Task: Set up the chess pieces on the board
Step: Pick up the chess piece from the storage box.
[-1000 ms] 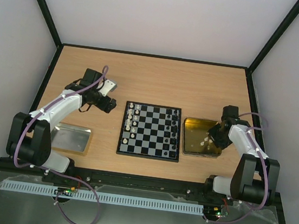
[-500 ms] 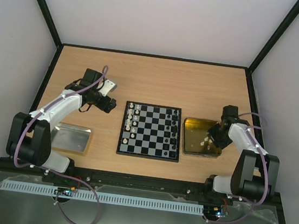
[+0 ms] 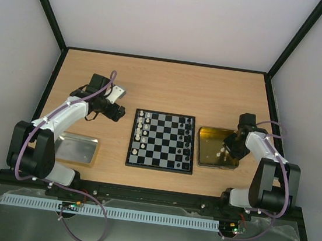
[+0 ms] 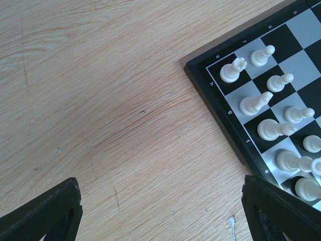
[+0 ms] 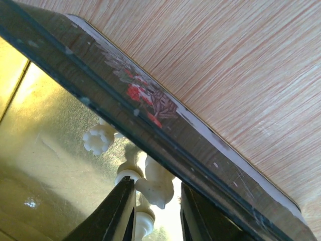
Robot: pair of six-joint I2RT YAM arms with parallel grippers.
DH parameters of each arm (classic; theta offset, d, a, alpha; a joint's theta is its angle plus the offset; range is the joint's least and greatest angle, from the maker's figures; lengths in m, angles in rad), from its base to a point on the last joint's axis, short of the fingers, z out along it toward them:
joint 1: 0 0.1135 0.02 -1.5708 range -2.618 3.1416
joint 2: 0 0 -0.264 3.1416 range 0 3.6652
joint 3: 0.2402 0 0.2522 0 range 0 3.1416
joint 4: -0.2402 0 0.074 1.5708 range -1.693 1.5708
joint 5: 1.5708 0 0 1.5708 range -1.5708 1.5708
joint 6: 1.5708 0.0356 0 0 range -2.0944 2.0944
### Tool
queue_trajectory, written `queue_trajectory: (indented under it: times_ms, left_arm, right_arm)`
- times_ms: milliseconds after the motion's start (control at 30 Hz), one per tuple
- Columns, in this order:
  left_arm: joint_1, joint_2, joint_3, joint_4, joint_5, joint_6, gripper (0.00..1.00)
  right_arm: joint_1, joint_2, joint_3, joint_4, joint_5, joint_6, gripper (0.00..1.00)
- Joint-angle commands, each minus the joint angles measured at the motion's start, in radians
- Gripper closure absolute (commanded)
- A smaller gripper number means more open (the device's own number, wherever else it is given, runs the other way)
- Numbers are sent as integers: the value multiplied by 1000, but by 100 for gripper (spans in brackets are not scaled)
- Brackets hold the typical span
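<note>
Bright even light w/ soft shadows

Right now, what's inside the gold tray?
A few white chess pieces sit in the gold tray; the right gripper straddles one, grip unclear. The right arm covers part of its floor.

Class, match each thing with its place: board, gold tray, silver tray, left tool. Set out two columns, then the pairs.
Things
1. board
2. gold tray
3. silver tray
4. left tool

Places
A. beside the left arm, near its base
B. open above bare table, off the board's left edge
C. middle of the table
D. right of the board, under the right tool

Pairs: 1-C, 2-D, 3-A, 4-B
</note>
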State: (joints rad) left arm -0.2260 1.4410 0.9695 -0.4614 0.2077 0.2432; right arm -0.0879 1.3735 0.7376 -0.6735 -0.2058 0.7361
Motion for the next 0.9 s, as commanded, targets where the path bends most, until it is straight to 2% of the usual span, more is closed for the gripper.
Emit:
queue_trajectory:
  times_ms: [0, 567, 700, 867]
  left_arm:
    - [-4, 6, 18, 3, -1, 2, 13]
    - [-4, 1, 16, 4, 5, 5, 13]
    - [-5, -3, 11, 6, 5, 5, 13]
    - [-5, -2, 13, 5, 7, 5, 13]
  right_arm:
    - [-7, 13, 21, 7, 12, -12, 75]
    - [-7, -10, 45, -31, 20, -13, 82]
    - [-7, -11, 42, -31, 22, -16, 87]
    - [-7, -21, 51, -49, 21, -17, 87]
